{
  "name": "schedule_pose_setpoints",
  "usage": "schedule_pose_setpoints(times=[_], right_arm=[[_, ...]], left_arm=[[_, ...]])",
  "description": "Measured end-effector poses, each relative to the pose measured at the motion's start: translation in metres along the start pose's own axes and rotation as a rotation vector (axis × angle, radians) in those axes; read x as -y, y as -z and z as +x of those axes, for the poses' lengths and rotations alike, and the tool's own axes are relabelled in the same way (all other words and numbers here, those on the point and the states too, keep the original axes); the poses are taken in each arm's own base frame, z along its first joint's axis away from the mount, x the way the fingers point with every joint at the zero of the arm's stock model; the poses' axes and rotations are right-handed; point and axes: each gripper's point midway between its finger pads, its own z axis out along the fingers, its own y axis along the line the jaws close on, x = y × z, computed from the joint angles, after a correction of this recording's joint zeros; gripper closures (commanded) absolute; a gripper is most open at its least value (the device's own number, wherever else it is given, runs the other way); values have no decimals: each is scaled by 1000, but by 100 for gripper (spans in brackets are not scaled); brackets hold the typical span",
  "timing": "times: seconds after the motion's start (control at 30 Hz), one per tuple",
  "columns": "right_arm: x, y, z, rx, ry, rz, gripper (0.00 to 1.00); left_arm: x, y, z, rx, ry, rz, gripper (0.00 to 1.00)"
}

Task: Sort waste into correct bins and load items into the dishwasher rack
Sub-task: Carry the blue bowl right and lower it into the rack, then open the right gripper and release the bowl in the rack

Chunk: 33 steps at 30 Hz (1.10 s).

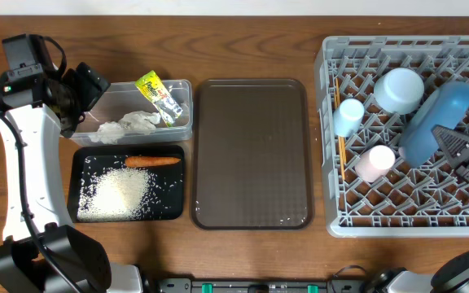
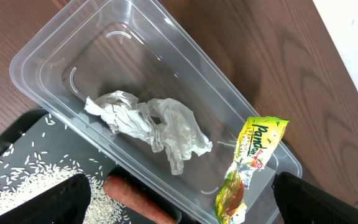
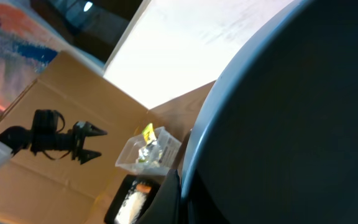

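The clear tub (image 1: 181, 88) holds crumpled white paper (image 2: 148, 121) and a yellow-green wrapper (image 2: 248, 163). In front of it the black tray (image 1: 85, 163) carries rice (image 1: 120, 194) and a carrot (image 1: 153, 161). My left gripper (image 1: 86, 86) hovers open over the tub's left end; in the left wrist view it (image 2: 182, 206) has nothing between its fingers (image 2: 61, 200). The grey rack (image 1: 462, 213) holds a light blue bowl (image 1: 399, 88), a light blue cup (image 1: 350, 114), a pink cup (image 1: 375, 161), chopsticks (image 1: 342, 159) and a tilted blue plate (image 1: 438, 114). My right gripper (image 1: 448, 140) is shut on the plate's rim (image 3: 291, 124).
A large brown tray (image 1: 252, 153) lies between the bins and the rack. The left arm's white link (image 1: 27, 171) runs along the table's left side. The plate blocks the right side of the right wrist view.
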Motion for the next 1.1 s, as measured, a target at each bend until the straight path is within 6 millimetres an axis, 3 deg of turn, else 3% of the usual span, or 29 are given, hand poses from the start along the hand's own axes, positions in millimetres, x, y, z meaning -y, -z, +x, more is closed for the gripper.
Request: schedule_pose_setpoints(times=[0.57, 1.1], right_arm=[[14, 10, -1, 57, -25, 10, 99], [12, -29, -5, -42, -43, -79, 99]], left_arm=[[0, 0, 0, 0, 0, 0, 4], [0, 0, 0, 0, 0, 1, 4]])
